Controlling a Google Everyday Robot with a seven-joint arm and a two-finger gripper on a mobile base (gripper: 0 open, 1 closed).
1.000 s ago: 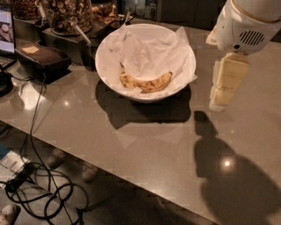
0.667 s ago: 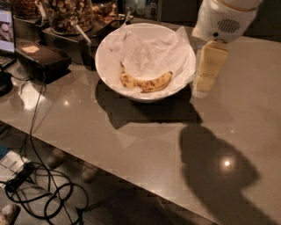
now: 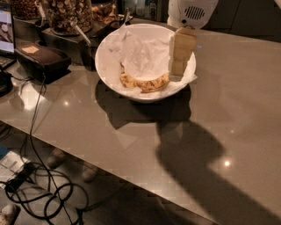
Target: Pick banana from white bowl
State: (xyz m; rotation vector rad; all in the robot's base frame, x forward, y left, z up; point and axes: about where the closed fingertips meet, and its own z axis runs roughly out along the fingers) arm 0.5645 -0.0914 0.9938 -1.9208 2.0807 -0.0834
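A curved yellow banana (image 3: 145,83) with brown spots lies in the near part of a large white bowl (image 3: 105,70) lined with crumpled white paper. The bowl stands on a grey-brown counter. My gripper (image 3: 178,72) hangs from the white arm housing (image 3: 192,12) and reaches down over the bowl's right side, its tip just right of the banana's right end. The banana lies free in the bowl.
Glass jars of nuts (image 3: 66,15) and dark trays stand behind the bowl at the left. A dark box (image 3: 41,59) and a laptop screen (image 3: 6,28) are at the far left. Cables (image 3: 39,184) lie on the floor below the counter edge.
The arm and gripper have moved left, from beside the bowl's right rim to over the bowl's right side next to the banana. The view has stayed the same.
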